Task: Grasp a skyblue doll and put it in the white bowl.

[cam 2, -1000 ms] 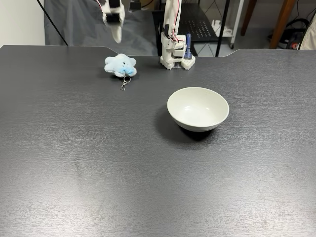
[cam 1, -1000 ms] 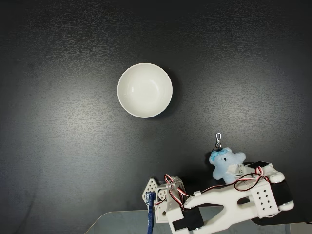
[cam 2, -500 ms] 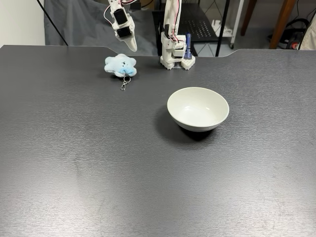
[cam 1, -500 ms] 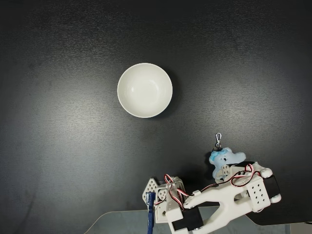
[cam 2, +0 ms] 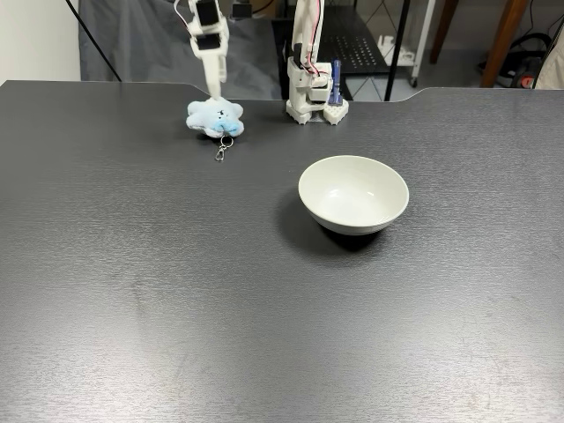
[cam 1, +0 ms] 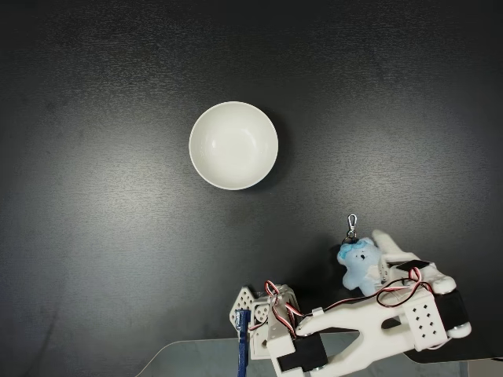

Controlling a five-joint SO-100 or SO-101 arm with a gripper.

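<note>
In a fixed view from above, the small fluffy pale-blue plush doll (cam 1: 360, 264) lies right of the round glossy white bowl (cam 1: 233, 145), near the white gripper (cam 1: 377, 255).

In a fixed view from the front, the gripper (cam 2: 212, 86) hangs just above the doll (cam 2: 215, 116), left of centre near the back edge of the dark table (cam 2: 176, 291). Its jaws are wide apart.

Table (cam 2: 264, 308): dark charcoal, near black, with a fine brushed grain. Bowl (cam 1: 233, 145): plain glossy white, no pattern. Doll (cam 1: 357, 263): pale sky-blue plush, darker blue tuft on the head, silver clasp (cam 1: 352, 224). Arm (cam 1: 377, 322): white plastic with black motor blocks, red, black and white wires. Base (cam 2: 313, 97): white, with a blue clamp (cam 2: 334, 84).
</note>
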